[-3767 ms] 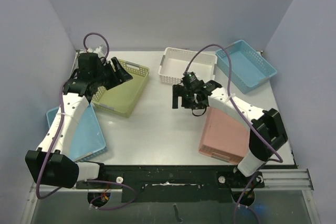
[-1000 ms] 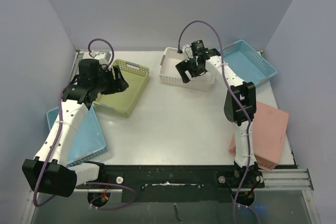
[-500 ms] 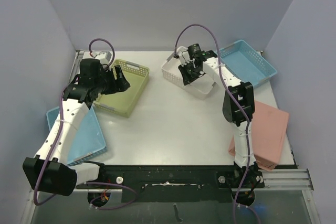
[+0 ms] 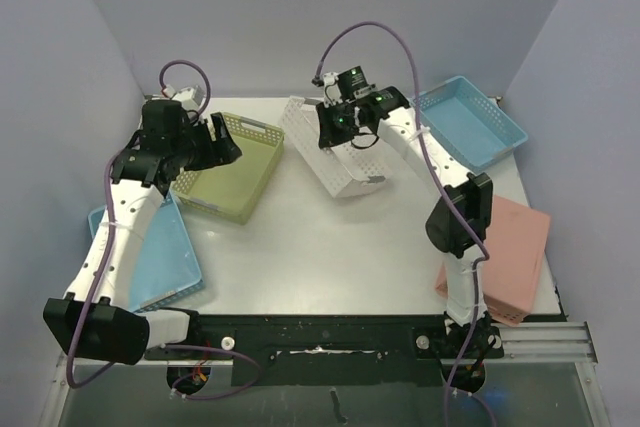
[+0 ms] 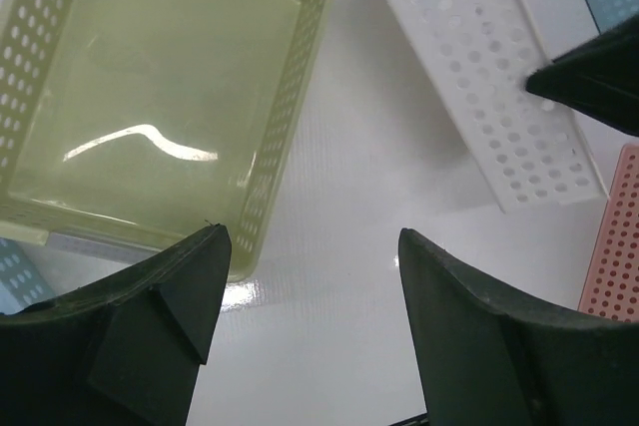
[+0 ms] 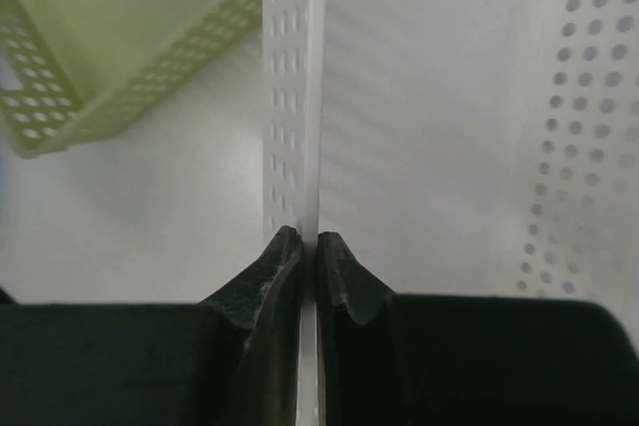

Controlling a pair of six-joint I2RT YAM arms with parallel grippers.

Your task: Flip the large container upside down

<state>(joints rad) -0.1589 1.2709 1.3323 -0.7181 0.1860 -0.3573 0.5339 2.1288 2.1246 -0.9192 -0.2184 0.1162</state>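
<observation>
Right wrist: right gripper (image 6: 309, 239) clamps white container (image 6: 295, 97) wall.

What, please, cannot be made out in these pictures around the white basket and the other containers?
- Top view: the fingertips of the right gripper, hidden by its own wrist.
- Right wrist view: the lower edge of the white basket, cut off by the frame; whether it touches the table is unclear.
- Left wrist view: most of the pink basket, cut by the right edge.
</observation>
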